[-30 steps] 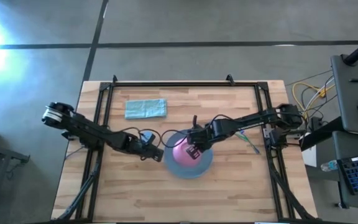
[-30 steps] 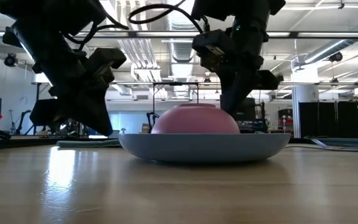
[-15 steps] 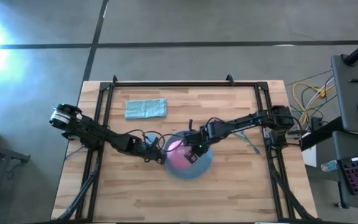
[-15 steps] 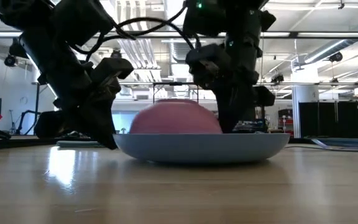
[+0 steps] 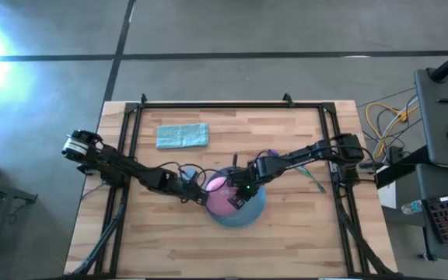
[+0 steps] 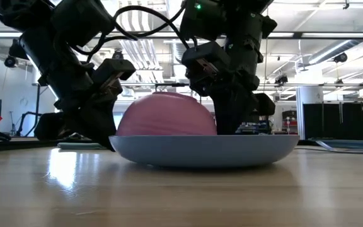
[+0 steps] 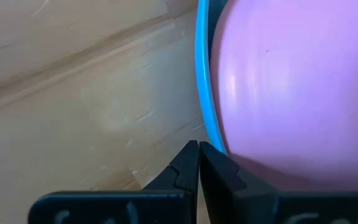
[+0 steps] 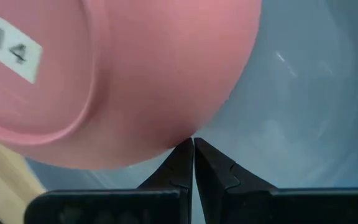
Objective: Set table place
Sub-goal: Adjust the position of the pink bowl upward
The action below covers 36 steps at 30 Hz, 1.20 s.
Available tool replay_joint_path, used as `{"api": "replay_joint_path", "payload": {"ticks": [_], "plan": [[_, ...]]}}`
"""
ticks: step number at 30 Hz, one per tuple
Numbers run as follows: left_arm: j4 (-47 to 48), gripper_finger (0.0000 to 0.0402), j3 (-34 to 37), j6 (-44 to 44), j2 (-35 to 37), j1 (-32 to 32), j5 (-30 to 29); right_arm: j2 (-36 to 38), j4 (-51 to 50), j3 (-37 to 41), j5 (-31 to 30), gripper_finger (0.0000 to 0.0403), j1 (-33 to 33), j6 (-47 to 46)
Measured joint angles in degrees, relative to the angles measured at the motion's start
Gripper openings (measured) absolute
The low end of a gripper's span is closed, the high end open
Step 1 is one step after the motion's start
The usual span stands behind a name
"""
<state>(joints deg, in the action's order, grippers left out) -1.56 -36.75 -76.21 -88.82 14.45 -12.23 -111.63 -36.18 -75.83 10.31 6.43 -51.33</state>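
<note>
The table (image 5: 286, 233) is light butcher-block wood, smooth with a soft sheen. Pink bowl (image 6: 166, 116) and blue plate (image 6: 232, 150): smooth, semi-gloss plastic.

The large rectangular table (image 5: 208, 233) of light butcher-block wood strips, edged by a black metal rail frame, carried a round blue plate (image 5: 247, 211) directly beneath the right gripper (image 5: 235, 199). A folded light-blue cloth (image 5: 182, 135) lay well beyond the left gripper (image 5: 203, 197), toward the far rail.
</note>
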Motion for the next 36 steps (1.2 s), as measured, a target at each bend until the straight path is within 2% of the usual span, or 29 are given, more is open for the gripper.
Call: {"api": "replay_joint_path", "payload": {"ticks": [7,13,36], "plan": [[-0.4,0.0,0.0,0.0,0.1,0.0,0.1,-0.2,0.3,-0.1,1.8,0.0009,0.0,2.1],[-0.4,0.0,-0.2,0.0,0.7,-0.1,-0.2,-0.2,0.5,-1.6,3.0,0.0009,1.0,7.8],[-0.8,0.0,-1.6,0.2,1.5,-0.1,0.3,-0.1,-3.5,-1.4,1.7,0.0009,0.9,11.1]]}}
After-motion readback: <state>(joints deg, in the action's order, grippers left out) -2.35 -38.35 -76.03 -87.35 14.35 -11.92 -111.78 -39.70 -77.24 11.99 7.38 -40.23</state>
